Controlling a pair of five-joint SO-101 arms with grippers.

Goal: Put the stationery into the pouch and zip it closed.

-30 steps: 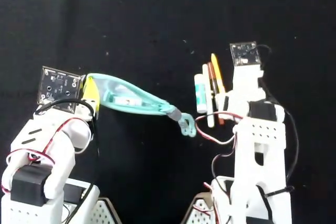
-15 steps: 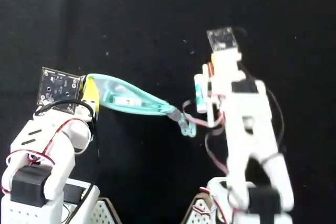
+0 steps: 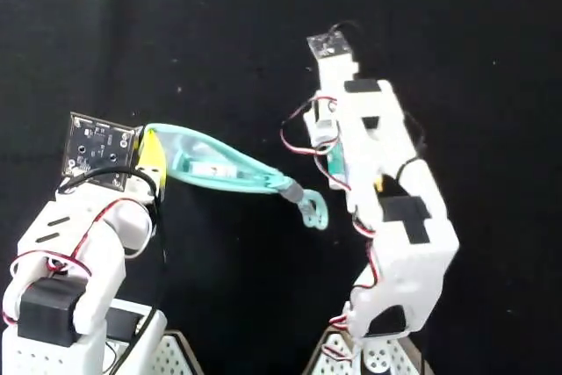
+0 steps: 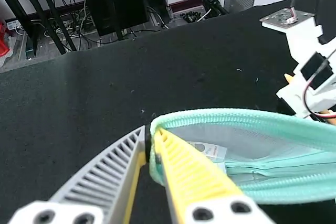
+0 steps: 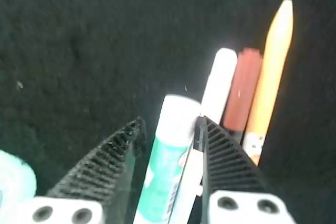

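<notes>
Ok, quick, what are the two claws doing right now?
Left gripper: shut on the edge of the pouch.
Right gripper: open, astride the glue stick.

In the high view the pouch [image 3: 219, 167] lies left of centre on the table [image 3: 219, 41]. One end is pinched in the left gripper [image 3: 149, 154] at middle left, and the other end runs out toward the centre. Just right of that, the right gripper [image 5: 169, 124] hangs over the stationery with a finger on either side of the glue stick [image 5: 165, 171]. Next to the stick, side by side in a row, come the pen [image 5: 218, 85], the middle marker [image 5: 242, 93] and the outer marker [image 5: 273, 61].
</notes>
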